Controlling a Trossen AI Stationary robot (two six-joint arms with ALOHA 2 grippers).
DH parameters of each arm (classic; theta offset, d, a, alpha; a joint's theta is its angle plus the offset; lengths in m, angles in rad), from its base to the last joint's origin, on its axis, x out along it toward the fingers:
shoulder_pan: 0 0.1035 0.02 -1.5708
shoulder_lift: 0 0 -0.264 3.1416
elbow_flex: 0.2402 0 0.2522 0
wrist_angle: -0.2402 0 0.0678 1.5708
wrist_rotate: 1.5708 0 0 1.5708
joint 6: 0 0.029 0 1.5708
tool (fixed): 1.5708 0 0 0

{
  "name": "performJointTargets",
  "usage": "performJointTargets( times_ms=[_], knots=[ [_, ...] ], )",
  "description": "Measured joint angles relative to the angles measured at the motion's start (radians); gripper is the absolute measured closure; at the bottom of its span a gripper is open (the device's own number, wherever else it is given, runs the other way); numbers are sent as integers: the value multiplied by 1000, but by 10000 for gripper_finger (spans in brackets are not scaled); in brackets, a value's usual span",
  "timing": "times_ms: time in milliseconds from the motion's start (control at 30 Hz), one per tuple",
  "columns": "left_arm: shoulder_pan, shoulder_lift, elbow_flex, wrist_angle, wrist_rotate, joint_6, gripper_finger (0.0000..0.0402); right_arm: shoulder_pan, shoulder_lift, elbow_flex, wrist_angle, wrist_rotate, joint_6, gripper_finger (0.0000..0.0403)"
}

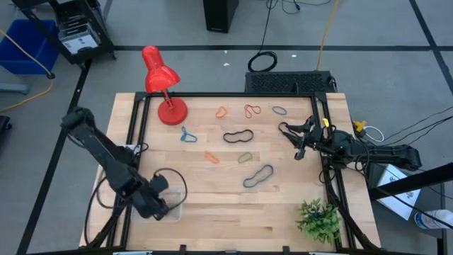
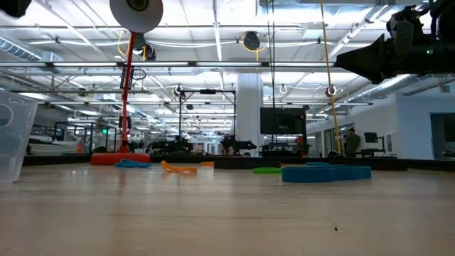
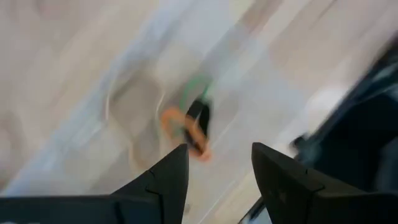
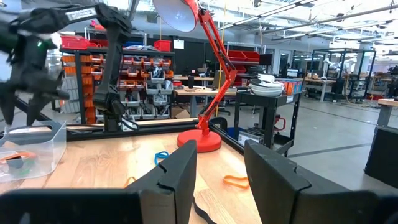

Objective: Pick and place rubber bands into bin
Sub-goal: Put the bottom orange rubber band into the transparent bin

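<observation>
The left end effector [image 3: 214, 171], open, shows bands [image 3: 189, 124] inside the bin [image 1: 172, 210].

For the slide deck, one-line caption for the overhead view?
Left gripper over the clear bin, right gripper parked at table edge, rubber bands scattered beside a red lamp.

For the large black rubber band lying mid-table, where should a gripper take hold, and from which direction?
Best bet: grip the large black rubber band at its pinched middle, coming straight down from above. It lies flat on the table in a peanut shape, so the two strands run closest there, and one narrow pinch across them would likely catch both.
</observation>
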Motion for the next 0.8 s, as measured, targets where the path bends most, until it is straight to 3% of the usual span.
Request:
performJointTargets(
  times_ms=[233,333,633,800],
  knots=[
    [4,-159,0,14,-387,62,220,0,0,0,0,0,0,273],
    [20,-180,0,23,-477,182,220,0,0,0,0,0,0,273],
    [148,-163,0,318,-503,714,220,0,0,0,0,0,-1,273],
    [278,-149,1,409,-460,840,220,0,0,0,0,0,-1,273]
  ],
)
